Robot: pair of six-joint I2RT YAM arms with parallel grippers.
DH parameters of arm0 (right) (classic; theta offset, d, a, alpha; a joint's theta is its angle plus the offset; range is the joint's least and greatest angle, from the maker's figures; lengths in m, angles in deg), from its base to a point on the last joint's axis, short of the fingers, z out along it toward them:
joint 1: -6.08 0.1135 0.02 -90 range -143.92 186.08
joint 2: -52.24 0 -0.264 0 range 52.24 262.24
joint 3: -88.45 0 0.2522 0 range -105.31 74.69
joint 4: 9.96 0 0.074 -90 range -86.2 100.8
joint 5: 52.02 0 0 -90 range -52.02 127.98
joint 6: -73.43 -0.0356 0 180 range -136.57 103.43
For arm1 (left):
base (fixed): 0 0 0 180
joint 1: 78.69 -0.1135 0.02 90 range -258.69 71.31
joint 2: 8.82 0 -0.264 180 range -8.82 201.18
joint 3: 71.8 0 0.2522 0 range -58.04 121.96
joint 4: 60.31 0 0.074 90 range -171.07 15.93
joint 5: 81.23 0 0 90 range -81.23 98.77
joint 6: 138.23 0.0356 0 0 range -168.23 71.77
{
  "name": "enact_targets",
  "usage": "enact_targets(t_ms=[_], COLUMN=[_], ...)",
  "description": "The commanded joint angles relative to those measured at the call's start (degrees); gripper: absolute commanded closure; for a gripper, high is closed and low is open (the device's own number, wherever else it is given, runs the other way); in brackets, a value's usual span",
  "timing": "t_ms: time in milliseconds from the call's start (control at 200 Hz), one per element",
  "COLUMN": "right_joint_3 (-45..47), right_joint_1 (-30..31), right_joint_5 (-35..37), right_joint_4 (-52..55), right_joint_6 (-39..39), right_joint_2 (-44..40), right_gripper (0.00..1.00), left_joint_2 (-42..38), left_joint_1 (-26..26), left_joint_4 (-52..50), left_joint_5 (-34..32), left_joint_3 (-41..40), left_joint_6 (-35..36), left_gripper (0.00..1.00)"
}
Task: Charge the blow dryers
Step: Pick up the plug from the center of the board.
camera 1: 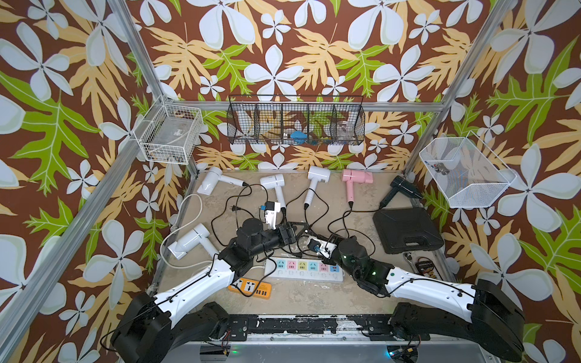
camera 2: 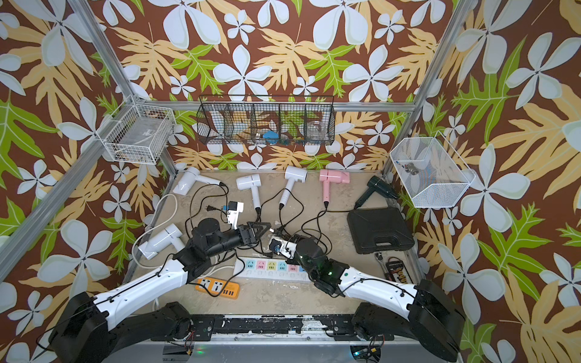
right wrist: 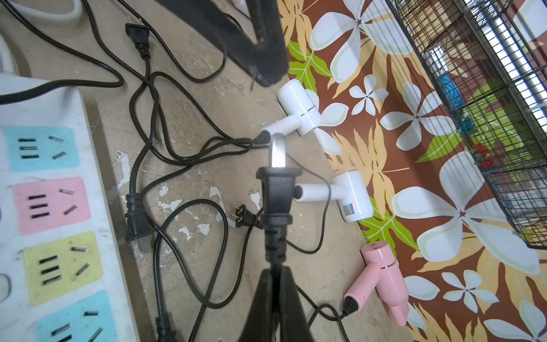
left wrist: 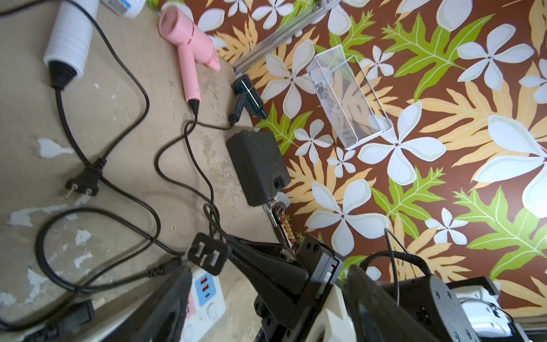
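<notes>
The right end effector is clenched on the strain relief just behind a black two-blade plug, with the blades pointing away from the wrist above the counter. The left end effector hangs just beyond the blades, jaws apart, grasping nothing that I can see.

The step in hand looks like seating this plug in the pastel power strip beside the right wrist; its visible sockets are empty. The wrist should tip the blades down, square them to a pair of straight slots, as in the pink socket, then push straight. Held this far back, the plug may pivot under load, so the left jaws could steady its body.

Three white dryers, the pink dryer and the black dryer lie along the back wall. A fourth white dryer lies near the left edge. I cannot tell whose cord is held.

Tangled black cords and a loose plug lie just beside the strip and could snag. The orange strip sits close by too; the black case sits well clear.
</notes>
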Motion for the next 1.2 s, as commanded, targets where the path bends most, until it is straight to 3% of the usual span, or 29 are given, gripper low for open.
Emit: enact_targets(t_ms=[0,115,375,591,886,1011,1196], right_joint_3=[0.28,0.29,-0.13,-0.54,-0.75,-0.71,-0.68], right_joint_1=[0.66,1.15,1.24,1.23,1.23,1.23,1.23], right_joint_5=[1.60,0.21,-4.51,-6.59,-7.39,-7.39,-7.56], right_joint_4=[-3.67,-3.57,-1.21,0.32,0.72,0.70,0.51], right_joint_6=[1.01,0.87,-1.14,-1.95,-2.41,-2.70,-3.35], right_joint_2=[-0.46,-1.25,-3.65,-4.12,-3.68,-3.68,-3.85], right_gripper=[1.00,1.00,1.00,1.00,1.00,1.00,1.00], left_joint_2=[-1.60,-2.48,0.24,2.08,2.86,3.15,3.82], left_joint_1=[-0.17,-0.75,-3.77,-5.38,-5.64,-5.73,-5.73], left_joint_4=[-2.06,-1.19,4.92,10.50,10.87,11.18,11.61], left_joint_5=[3.96,4.42,11.16,15.14,15.65,16.00,16.35], left_joint_3=[-0.36,-0.45,-1.49,-1.57,-1.91,-1.91,-2.08], left_joint_6=[-5.79,-6.26,-6.41,-7.21,-6.24,-6.15,-5.89], left_gripper=[0.25,0.35,0.35,0.48,0.51,0.57,0.75])
